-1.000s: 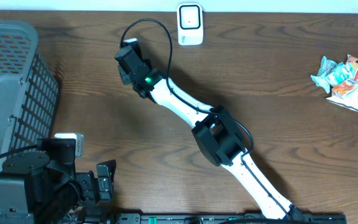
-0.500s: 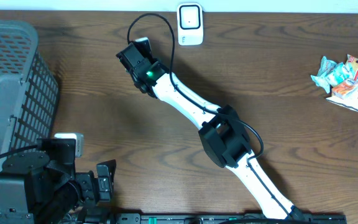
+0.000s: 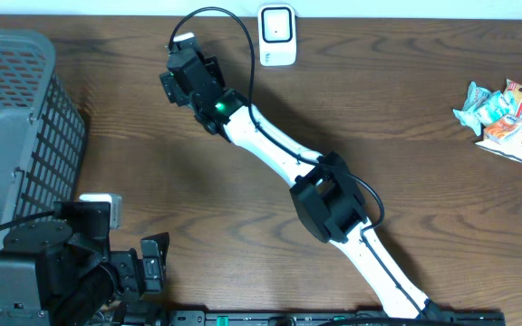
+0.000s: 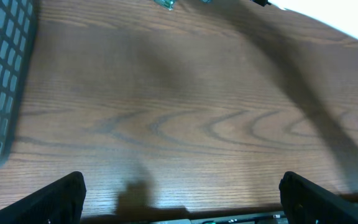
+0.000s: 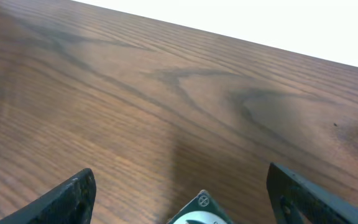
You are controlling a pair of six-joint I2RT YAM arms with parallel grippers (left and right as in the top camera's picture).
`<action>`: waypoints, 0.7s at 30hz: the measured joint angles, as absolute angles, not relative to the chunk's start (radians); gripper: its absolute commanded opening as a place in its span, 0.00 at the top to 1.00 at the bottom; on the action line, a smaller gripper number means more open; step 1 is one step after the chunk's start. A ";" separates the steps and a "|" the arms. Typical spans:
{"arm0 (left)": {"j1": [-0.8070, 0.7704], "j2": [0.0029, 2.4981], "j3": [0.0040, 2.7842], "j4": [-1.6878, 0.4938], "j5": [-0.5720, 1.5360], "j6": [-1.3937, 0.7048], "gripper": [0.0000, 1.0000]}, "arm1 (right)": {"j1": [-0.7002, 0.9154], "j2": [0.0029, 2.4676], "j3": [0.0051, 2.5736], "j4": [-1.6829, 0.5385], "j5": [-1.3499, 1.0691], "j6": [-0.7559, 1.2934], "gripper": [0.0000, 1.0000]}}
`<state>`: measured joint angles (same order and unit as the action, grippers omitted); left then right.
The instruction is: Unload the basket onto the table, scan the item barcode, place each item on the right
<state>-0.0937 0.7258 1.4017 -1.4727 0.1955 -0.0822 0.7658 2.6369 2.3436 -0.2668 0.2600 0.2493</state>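
Item 1: dark brown wood-grain worktop (image 3: 406,100), carrying everything listed. Item 2: white box-shaped barcode scanner (image 3: 277,34), standing at the far edge of the worktop, about midway across the overhead view. Item 3: right gripper (image 3: 179,59), black, at the end of the white-and-black right arm (image 3: 270,149), which runs diagonally from the near right corner to the far left-centre. The gripper sits near the scanner, to its left and apart from it. Its jaws are spread wide; in the right wrist view the two black fingers (image 5: 73,199) stand at opposite lower corners and hold the item between them. Item 4: small pale item (image 5: 197,210), the task's thing, with only its upper corner visible at the bottom middle of the right wrist view. It is held between the fingers. Its label and barcode cannot be made out, nor whether it rests on the wood. In the overhead view a sliver of white shows at the gripper's far tip. Item 5: left gripper (image 4: 182,183), at the near left corner, jaws spread fully, with bare wood between its fingers. Item 6: grey plastic mesh basket (image 3: 25,109), at the left edge, just beyond the left arm's base. Item 7: colourful crinkled snack packets (image 3: 506,118), at the right edge, well apart from the scanner and both grippers.
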 measured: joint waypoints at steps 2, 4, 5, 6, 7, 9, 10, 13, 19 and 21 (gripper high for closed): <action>-0.094 0.726 1.402 -1.472 0.196 -0.082 0.02 | 0.753 2.649 2.344 -0.272 0.254 0.246 0.22; -0.094 0.726 1.402 -1.472 0.196 -0.082 0.02 | 0.737 2.665 2.344 -0.279 0.239 0.243 0.22; -0.094 0.726 1.402 -1.472 0.196 -0.082 0.02 | 0.728 2.674 2.344 -0.283 0.226 0.243 0.22; -0.094 0.726 1.402 -1.472 0.196 -0.082 0.02 | 0.721 2.679 2.343 -0.288 0.209 0.243 0.22; -0.094 0.726 1.402 -1.472 0.196 -0.082 0.02 | 0.714 2.686 2.343 -0.291 0.192 0.243 0.21; -0.094 0.726 1.402 -1.473 0.196 -0.082 0.02 | 0.704 2.694 2.343 -0.292 0.167 0.243 0.21; -0.094 0.726 1.402 -1.473 0.196 -0.082 0.02 | 0.701 2.696 2.343 -0.293 0.159 0.243 0.21; -0.094 0.726 1.402 -1.473 0.196 -0.082 0.02 | 0.701 2.702 2.343 -0.296 0.145 0.243 0.21; -0.094 0.726 1.402 -1.472 0.196 -0.082 0.03 | 0.722 2.712 2.342 -0.336 0.131 0.241 0.16; -0.094 0.726 1.402 -1.473 0.196 -0.082 0.02 | 0.731 2.715 2.342 -0.350 0.137 0.240 0.20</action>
<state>-0.0937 0.7258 1.4017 -1.4727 0.1955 -0.0822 0.7307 2.7148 2.3425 -0.3504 0.1371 0.2401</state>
